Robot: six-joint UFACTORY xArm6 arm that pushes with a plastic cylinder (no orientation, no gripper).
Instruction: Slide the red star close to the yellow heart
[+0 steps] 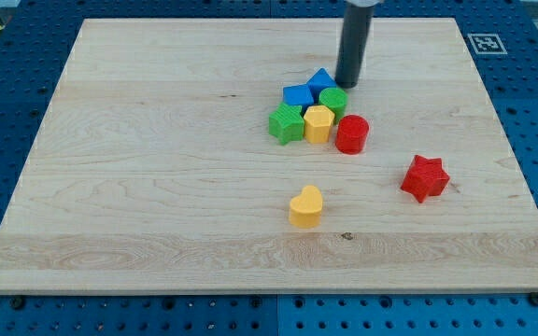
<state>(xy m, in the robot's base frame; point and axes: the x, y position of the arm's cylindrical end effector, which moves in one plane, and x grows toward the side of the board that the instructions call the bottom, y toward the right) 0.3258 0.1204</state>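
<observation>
The red star-shaped block sits well apart from the yellow heart-shaped block; nothing looks done. My tip, a bare rod with no hand, stands just beside the blue block.

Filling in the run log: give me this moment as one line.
my tip: at cluster's top edge, by blue block | red star: alone, view's right | yellow heart: apart, lower left of star | not yet close

8 blocks total on 1 wooden board. By colour: 2 red – red star, red cylinder; 2 yellow – yellow heart, yellow hexagon; 2 blue – blue triangle, blue block; 2 green – green star, green round block.
</observation>
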